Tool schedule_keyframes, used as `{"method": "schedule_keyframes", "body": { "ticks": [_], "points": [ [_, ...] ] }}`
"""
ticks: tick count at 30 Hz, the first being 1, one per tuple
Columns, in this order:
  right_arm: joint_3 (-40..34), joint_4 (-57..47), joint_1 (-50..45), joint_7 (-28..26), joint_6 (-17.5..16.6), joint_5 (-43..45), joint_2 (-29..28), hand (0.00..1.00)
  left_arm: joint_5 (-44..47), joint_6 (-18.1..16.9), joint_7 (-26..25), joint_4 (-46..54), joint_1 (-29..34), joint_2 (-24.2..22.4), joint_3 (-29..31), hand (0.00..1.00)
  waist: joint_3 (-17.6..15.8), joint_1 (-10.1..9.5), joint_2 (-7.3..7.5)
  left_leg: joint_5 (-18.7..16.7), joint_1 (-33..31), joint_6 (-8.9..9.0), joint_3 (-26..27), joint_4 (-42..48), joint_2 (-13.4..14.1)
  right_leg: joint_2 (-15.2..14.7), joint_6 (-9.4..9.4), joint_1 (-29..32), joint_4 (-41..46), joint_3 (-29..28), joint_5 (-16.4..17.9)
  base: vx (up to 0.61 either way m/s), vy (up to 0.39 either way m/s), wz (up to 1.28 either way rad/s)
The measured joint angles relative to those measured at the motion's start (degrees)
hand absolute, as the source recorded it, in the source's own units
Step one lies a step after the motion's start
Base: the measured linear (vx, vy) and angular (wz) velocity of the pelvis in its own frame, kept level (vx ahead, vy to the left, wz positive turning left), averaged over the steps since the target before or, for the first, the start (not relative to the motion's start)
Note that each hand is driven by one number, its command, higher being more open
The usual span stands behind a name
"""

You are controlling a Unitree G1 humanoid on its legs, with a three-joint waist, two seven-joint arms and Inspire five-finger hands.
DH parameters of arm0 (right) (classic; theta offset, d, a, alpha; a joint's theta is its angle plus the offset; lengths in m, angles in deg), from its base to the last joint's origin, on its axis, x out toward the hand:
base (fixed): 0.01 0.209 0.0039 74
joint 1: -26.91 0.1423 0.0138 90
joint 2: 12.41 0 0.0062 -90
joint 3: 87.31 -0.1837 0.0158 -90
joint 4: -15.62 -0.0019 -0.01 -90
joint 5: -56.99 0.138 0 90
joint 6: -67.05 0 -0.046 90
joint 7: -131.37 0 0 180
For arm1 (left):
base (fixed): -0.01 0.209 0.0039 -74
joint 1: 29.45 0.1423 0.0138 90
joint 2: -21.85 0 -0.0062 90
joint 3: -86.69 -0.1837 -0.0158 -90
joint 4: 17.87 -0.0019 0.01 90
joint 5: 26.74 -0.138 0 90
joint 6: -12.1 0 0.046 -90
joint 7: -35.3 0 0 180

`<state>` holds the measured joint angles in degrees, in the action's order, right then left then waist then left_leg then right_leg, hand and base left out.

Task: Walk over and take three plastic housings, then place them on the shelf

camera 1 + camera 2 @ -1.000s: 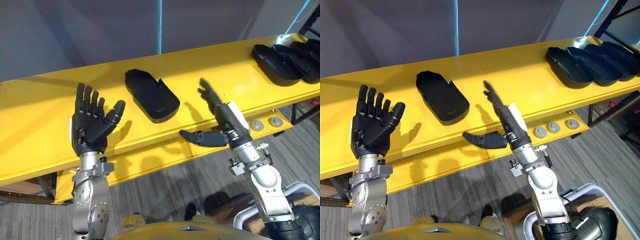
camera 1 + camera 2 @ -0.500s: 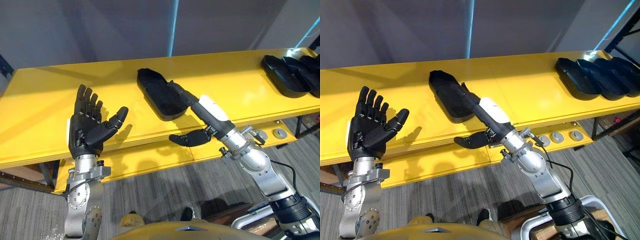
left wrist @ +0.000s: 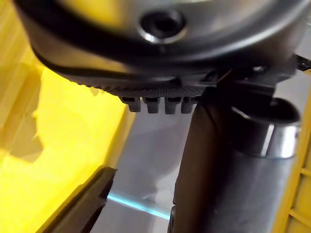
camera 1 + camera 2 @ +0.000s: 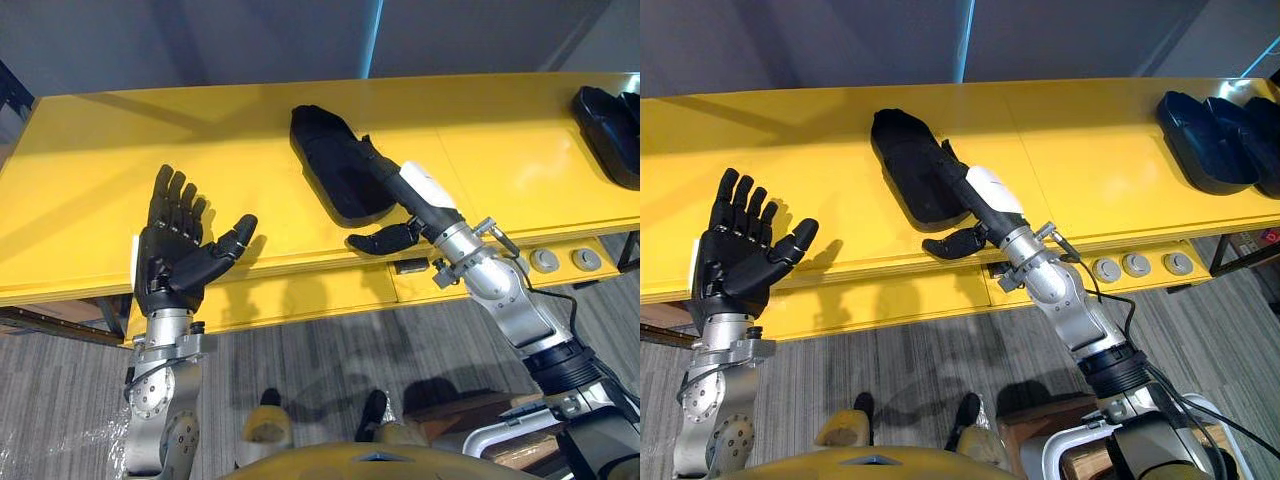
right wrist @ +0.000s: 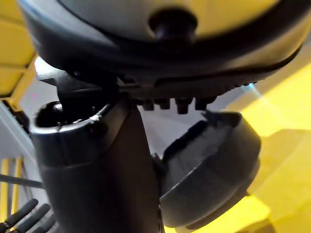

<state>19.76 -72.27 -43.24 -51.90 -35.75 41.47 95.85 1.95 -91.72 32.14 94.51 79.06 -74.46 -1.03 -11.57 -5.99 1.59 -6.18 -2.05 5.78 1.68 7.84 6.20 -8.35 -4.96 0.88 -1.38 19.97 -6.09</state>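
The nearest plastic housing point(image 4: 328, 150) is sitting hollow side up on the yellow desk point(image 4: 100, 170), at about 12 o'clock from the middle of the eye views. The right hand point(image 4: 405, 200) is lying spread wide on it: its fingers point(image 4: 378, 165) are resting straight along the housing's right wall, while the thumb point(image 4: 382, 240) is hanging apart at the desk's front edge, so nothing is being gripped yet. To take it well, the fingers probably need to be hooking over the wall while the thumb is coming up under the near rim, pinching the rim instead of pushing the shell away towards 12 o'clock. The left hand point(image 4: 175, 262) is hovering at 8 o'clock, palm inward and fingers straight, carrying nothing. The right eye view is showing further housings point(image 4: 1212, 125) nested at 2 o'clock, well apart. The right wrist view is giving the housing's rounded end and hollow point(image 5: 214, 170) from close, just past the finger roots.
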Motion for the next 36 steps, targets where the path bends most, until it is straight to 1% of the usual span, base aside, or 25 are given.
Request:
{"method": "schedule_keyframes", "body": {
  "ticks": [1, 6, 9, 11, 14, 15, 17, 20, 24, 28, 32, 36],
  "points": [
    [0.1, 0.4, 0.1, -0.1, 0.1, 0.0, 0.3, 0.00, 0.0, 0.0, 0.0, 0.0, 0.0, 0.0, -0.2, 1.00, -0.1, -0.02, -0.12, 0.0, 0.0, 0.00, 0.0, 0.0, 0.0, 0.0, 0.00, 0.0, 0.0, 0.0, 0.0, 0.00, 0.000, 0.00],
    [2.4, 2.1, 1.5, -1.9, 1.3, -0.1, 3.7, 0.00, 0.0, 0.0, -0.2, -1.1, 0.0, 0.0, -0.4, 1.00, -0.2, -0.01, -0.36, 0.0, 0.1, -0.01, 0.2, 0.1, -0.1, -0.1, -0.03, -0.1, 0.0, -0.2, 0.0, 0.00, 0.001, -0.01],
    [2.6, 3.6, 2.0, -2.5, 1.8, -2.3, 3.8, 0.00, 0.0, 0.0, -0.4, -2.2, 0.1, 0.0, -0.9, 1.00, -0.3, -0.05, -0.47, 0.0, 0.2, -0.01, 0.3, 0.1, -0.1, -0.1, -0.04, -0.1, 0.0, -0.4, -0.1, -0.02, 0.006, -0.02],
    [2.7, 4.5, 3.1, -2.4, 1.8, -2.4, 3.8, 0.00, 0.0, 0.0, -0.4, -2.4, 0.1, 0.0, -0.9, 1.00, -0.5, -0.05, -0.66, -0.1, 0.2, 0.00, 0.4, 0.1, -0.1, -0.1, -0.03, -0.1, 0.0, -0.6, -0.1, -0.03, 0.012, -0.05],
    [3.2, 4.9, 5.5, -1.6, 1.0, -2.4, 4.3, 0.00, 0.8, 0.0, 0.2, -2.4, 0.1, 0.1, -1.0, 1.00, -1.1, -0.05, -1.16, -0.1, 0.4, -0.02, 0.7, 0.3, -0.1, -0.1, -0.01, -0.2, 0.0, -1.0, -0.2, -0.02, 0.009, -0.04],
    [2.8, 5.5, 6.6, -0.6, 0.2, -2.2, 4.3, 0.00, 2.3, 0.0, 0.9, -2.4, 0.1, 0.1, -1.0, 1.00, -1.2, 0.00, -1.31, -0.1, 0.4, -0.02, 0.8, 0.4, -0.1, -0.1, -0.01, -0.2, 0.0, -1.1, -0.2, 0.00, 0.000, 0.00],
    [3.0, 5.6, 8.1, -0.7, -1.1, -2.3, 4.4, 0.00, 3.8, 0.0, 1.9, -2.4, 0.1, 0.1, -1.6, 1.00, -1.3, 0.00, -1.44, -0.1, 0.5, -0.02, 0.8, 0.4, 0.0, 0.0, -0.01, -0.3, 0.0, -1.1, -0.2, 0.00, 0.000, 0.00],
    [4.2, 7.3, 8.4, -0.8, -1.8, -2.5, 4.3, 0.00, 5.1, 0.2, 3.5, -2.5, 0.5, 0.1, -2.7, 1.00, -1.3, -0.42, -1.43, -0.1, 0.5, -0.02, 0.8, 0.4, -0.1, -0.1, -0.04, -0.4, -0.1, -1.1, -0.3, 0.00, 0.000, 0.00],
    [4.1, 8.0, 8.4, -0.8, -1.8, -2.9, 4.3, 0.00, 9.6, 0.2, 4.7, -2.9, 1.9, 0.1, -3.0, 1.00, -1.4, -0.10, -1.51, -0.1, 0.6, -0.04, 0.9, 0.5, -0.4, -0.4, -0.23, -0.4, -0.4, -1.2, -0.5, 0.00, 0.000, 0.00],
    [4.3, 9.3, 8.5, 0.0, -2.8, -6.7, 4.3, 0.00, 11.4, 0.2, 4.9, -4.7, 1.9, 0.1, -4.7, 1.00, -1.6, -0.17, -1.88, -0.1, 0.6, -0.04, 1.1, 0.5, -0.7, -0.6, -0.23, -0.6, -0.8, -1.3, -0.9, 0.00, 0.007, -0.01],
    [4.7, 9.9, 8.6, 0.5, -2.8, -9.1, 4.3, 0.00, 11.3, 0.2, 4.9, -4.9, 2.3, 0.1, -5.0, 1.00, -1.6, -0.20, -1.93, -0.1, 0.7, -0.04, 1.1, 0.4, -0.6, -0.5, -0.23, -0.7, -0.9, -1.3, -0.9, 0.00, 0.000, 0.00],
    [5.7, 11.6, 9.3, 2.4, -4.0, -15.0, 4.4, 0.00, 11.3, 0.2, 4.8, -4.9, 2.3, 0.1, -5.0, 1.00, -1.7, -0.33, -1.95, -0.1, 0.6, -0.05, 1.4, 0.4, -0.7, -0.5, -0.20, -1.0, -1.9, -1.4, -1.6, -0.01, 0.003, -0.02]
  ]
}}
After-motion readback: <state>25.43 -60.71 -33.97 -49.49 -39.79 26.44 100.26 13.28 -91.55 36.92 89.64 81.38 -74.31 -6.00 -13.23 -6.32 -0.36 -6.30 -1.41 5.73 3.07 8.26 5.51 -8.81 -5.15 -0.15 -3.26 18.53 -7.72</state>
